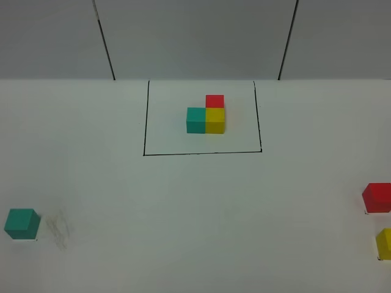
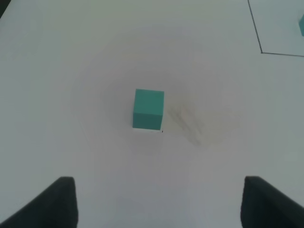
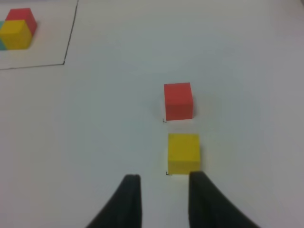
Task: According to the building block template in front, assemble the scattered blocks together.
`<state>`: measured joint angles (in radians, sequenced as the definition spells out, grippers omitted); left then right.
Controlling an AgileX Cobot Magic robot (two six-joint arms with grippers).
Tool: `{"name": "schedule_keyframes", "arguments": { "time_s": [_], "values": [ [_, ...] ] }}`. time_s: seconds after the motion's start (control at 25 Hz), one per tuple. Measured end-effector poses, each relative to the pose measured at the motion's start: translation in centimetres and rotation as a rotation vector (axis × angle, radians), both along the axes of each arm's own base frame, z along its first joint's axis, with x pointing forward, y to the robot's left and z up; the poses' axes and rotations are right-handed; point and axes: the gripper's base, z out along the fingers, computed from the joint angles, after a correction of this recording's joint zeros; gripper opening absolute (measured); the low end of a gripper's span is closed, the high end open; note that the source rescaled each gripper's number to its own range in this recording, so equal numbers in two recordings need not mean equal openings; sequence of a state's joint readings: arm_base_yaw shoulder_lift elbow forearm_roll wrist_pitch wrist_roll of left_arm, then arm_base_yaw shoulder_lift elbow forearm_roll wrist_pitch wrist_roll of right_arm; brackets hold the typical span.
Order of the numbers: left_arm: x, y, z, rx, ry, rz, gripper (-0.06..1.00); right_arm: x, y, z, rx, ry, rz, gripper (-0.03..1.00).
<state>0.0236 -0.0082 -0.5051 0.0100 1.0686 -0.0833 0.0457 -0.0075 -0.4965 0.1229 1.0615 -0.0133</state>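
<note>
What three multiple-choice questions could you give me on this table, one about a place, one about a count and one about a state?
1. Where does the loose teal cube lie?
A) inside the black outline
B) at the left of the table, outside the outline
C) at the right edge

2. How many cubes lie outside the outline?
A) three
B) one
C) five

3. How is the left end effector?
A) shut on the teal cube
B) out of view
C) open, holding nothing

Answers:
1 B: the high view shows it far left, apart from the outline.
2 A: the teal one, the red cube and the yellow cube lie loose.
3 C: its fingers stand wide apart, with the teal cube ahead of them and untouched.
</note>
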Motion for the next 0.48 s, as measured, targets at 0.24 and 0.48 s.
{"name": "schedule_keyframes", "arguments": {
  "time_s": [0.24, 0.48],
  "values": [
    [0.1, 0.0, 0.0, -0.004, 0.007, 0.003, 0.72, 0.0, 0.0, 0.0, 0.0, 0.0, 0.0, 0.0],
    [2.4, 0.1, 1.6, -0.091, 0.082, 0.064, 0.72, 0.0, 0.0, 0.0, 0.0, 0.0, 0.0, 0.0]
  ]
}}
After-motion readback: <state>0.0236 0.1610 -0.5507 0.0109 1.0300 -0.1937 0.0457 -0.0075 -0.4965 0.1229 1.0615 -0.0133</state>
